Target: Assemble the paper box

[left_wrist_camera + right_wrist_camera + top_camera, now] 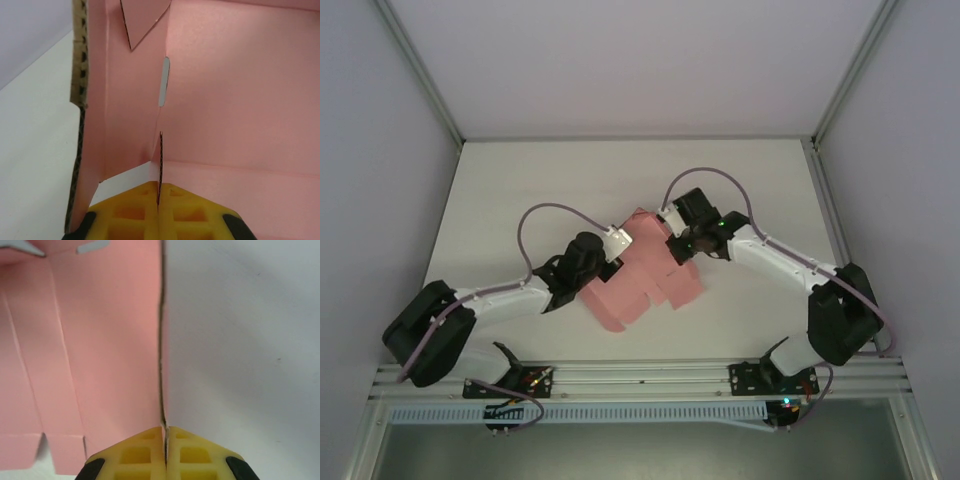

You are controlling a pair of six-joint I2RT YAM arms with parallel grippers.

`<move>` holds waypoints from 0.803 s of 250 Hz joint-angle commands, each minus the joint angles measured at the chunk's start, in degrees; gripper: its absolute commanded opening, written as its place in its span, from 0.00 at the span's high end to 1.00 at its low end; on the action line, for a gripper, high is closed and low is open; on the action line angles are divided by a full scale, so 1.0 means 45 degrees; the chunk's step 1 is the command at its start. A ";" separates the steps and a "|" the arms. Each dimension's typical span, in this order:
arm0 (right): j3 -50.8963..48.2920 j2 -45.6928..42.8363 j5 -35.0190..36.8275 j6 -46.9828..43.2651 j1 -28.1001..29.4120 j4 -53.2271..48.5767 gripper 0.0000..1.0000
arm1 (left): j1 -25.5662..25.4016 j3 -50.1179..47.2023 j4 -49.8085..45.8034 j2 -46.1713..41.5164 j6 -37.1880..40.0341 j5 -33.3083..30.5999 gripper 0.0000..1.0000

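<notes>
Paper box [642, 285] lies mid-table between my two wrists: pink die-cut card, partly folded. Its lower panels and tabs spread flat on the white table [520, 200] toward my bases. The upper end is tucked in between both wrists.

Left gripper [159, 194]: jaws closed down to the thickness of the card. A raw cut edge of the box rises straight up from between my yellow fingers [127, 212] and is pinched there. Left of that edge a pink wall stands upright, with its corrugated cut edge showing at the far left. Right of it a broad panel fills the wrist view, creased low down. A narrow slot [164, 81] is cut where wall and panel meet. A pointed flap [142, 20] hangs above it. From overhead, this gripper sits against the box's left side.

Right gripper [165, 432]: jaws likewise closed onto the card alone, with a thin edge clamped between the yellow fingers [197, 455]. That edge runs vertically up the wrist view. Pink panel with parallel creases lies to its left, notched tabs along the bottom. Bare table lies to its right. From overhead, this gripper meets the box at its upper right.

Box as container: walls only partly raised, top open, and the lower sheet is flat on the table.
</notes>
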 commanded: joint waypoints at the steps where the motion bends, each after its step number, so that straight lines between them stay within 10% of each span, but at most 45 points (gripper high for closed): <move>1: -0.0096 -0.0717 0.1612 -0.1659 0.0816 0.1550 1.00 | -0.0469 0.0642 0.1016 0.0783 0.0109 0.0431 0.96; 102: -0.1197 -0.0982 0.5086 -0.4825 0.1910 0.2861 1.00 | 0.1141 -0.0075 0.1918 0.0477 -0.2916 0.2643 0.79; 154: -0.2058 -0.1077 0.6232 -0.7124 0.2176 0.4364 1.00 | 0.1840 -0.0868 0.1531 -0.2235 -0.3632 0.3797 0.22; 201: -0.1840 -0.0836 0.6955 -0.7943 0.2301 0.4720 1.00 | 0.2973 -0.0713 -0.0002 -0.4003 -0.4835 0.3711 0.00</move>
